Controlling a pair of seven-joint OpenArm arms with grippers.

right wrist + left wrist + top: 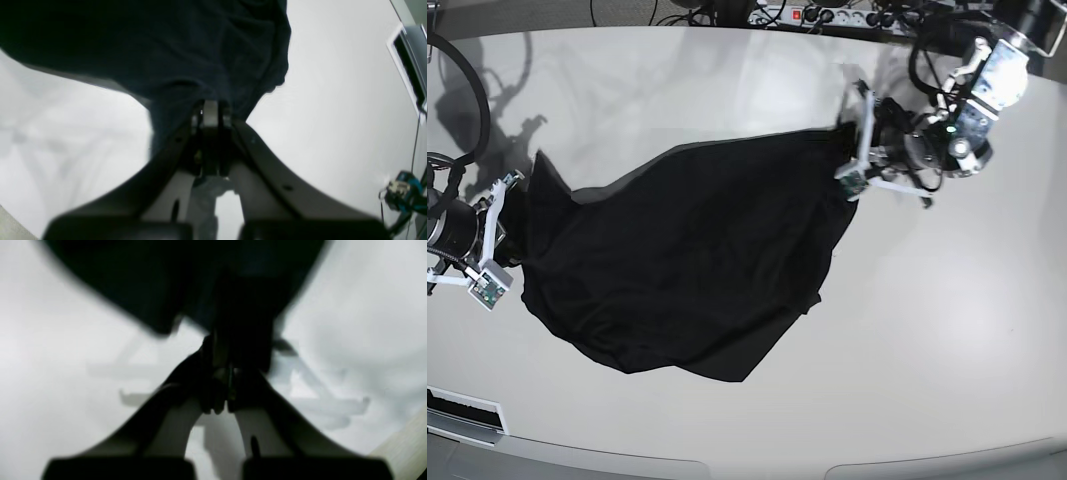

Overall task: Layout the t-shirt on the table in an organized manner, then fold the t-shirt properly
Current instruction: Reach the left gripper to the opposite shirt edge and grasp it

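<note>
White and glossy, the table [947, 330] fills your base view from edge to edge, with a power strip [812, 14] and loose cables [677, 12] along its far side. Stretched across the middle lies the t-shirt [687, 260], a wide black sheet of fabric pulled between your two arms, its lower edge sagging toward the near side in a loose point. At the base view's right, your left gripper [849, 160] is pinched tight on one corner of the cloth; its wrist camera, badly blurred, shows the fingers [213, 396] pressed together under a dark mass of fabric [186, 283], with pale table [50, 340] on both sides. At the base view's left, your right gripper [509, 205] is clamped on the opposite edge of the shirt, where the fabric bunches against it. From that wrist, the closed fingertips [210, 115] bite into a fold of the dark cloth [150, 43], which fans away above them over the bare tabletop [333, 116].
</note>
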